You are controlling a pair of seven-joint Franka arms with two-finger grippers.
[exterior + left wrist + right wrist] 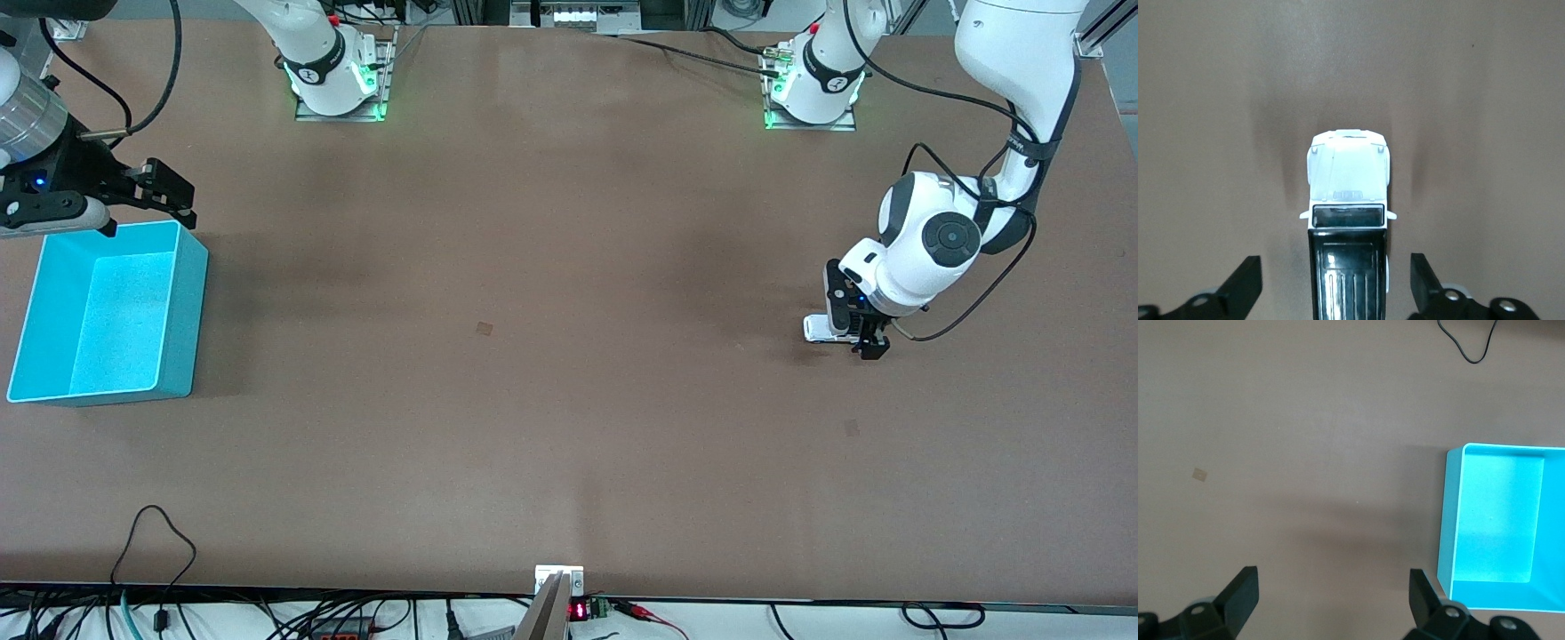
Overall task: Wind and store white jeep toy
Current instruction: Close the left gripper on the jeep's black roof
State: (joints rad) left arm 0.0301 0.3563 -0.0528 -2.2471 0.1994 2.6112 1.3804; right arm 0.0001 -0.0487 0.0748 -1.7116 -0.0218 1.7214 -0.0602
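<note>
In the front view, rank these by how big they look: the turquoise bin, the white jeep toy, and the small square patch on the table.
1. Turquoise bin, by far the largest.
2. White jeep toy, partly hidden by the left gripper.
3. Square patch, smallest.

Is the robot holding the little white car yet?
No. The left gripper is open, its fingers either side of the white jeep toy without touching. The right gripper, by the turquoise bin, holds nothing.

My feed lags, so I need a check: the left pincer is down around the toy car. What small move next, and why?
Probably close the left pincer on the toy car. Its fingers stand open on either side of the car's black roof with gaps showing, low at the table. The right pincer waits by the bin.
</note>
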